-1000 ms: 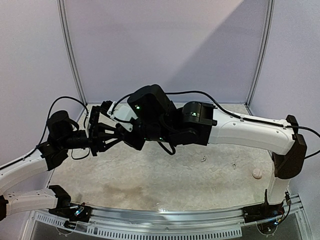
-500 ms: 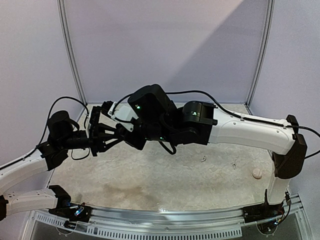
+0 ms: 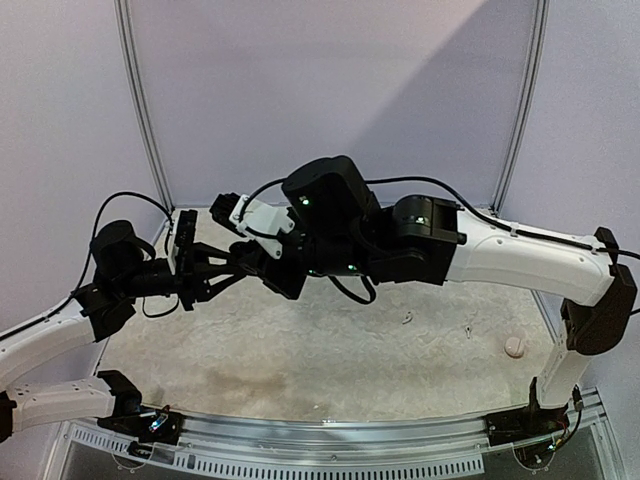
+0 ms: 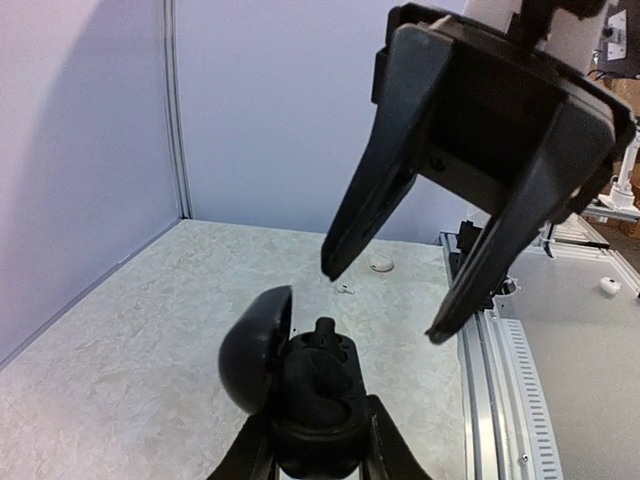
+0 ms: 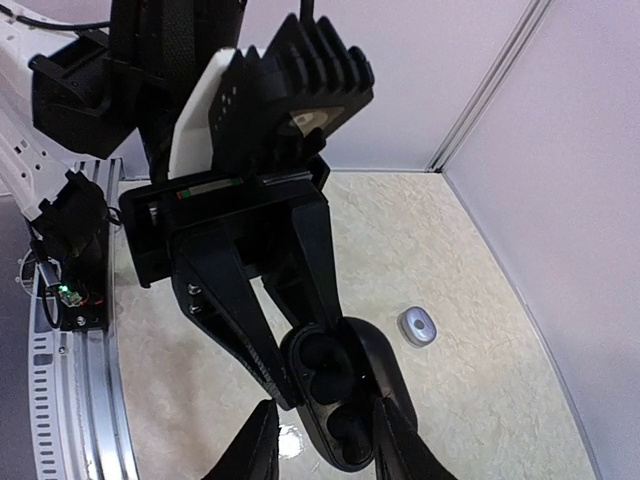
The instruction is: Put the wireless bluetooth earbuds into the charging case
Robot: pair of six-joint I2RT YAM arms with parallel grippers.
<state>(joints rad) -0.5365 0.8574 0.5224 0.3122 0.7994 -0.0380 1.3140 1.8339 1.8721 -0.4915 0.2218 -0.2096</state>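
Observation:
The black charging case [image 4: 320, 400] is held in the air with its lid [image 4: 255, 345] swung open to the left, and my left gripper [image 4: 318, 448] is shut on its body. A black earbud [image 4: 325, 335] sits in the case's far well with its end poking up. My right gripper [image 4: 383, 305] hangs just above the case, open, with nothing between its fingers. In the right wrist view the case [image 5: 345, 385] lies beyond my right gripper [image 5: 322, 442], its wells dark. In the top view both wrists meet at left centre and the right gripper [image 3: 272, 272] hides the case.
A round white disc [image 4: 381, 265] and a small white piece [image 4: 345, 289] lie on the table [image 4: 150, 330] beyond the case. A greyish oval piece [image 5: 417, 325] rests near the back corner. The top view shows a round white disc toward the table's right side.
My right gripper has opened and its arm has lifted up and to the right, away from the case. The left gripper still holds the case in nearly the same place.

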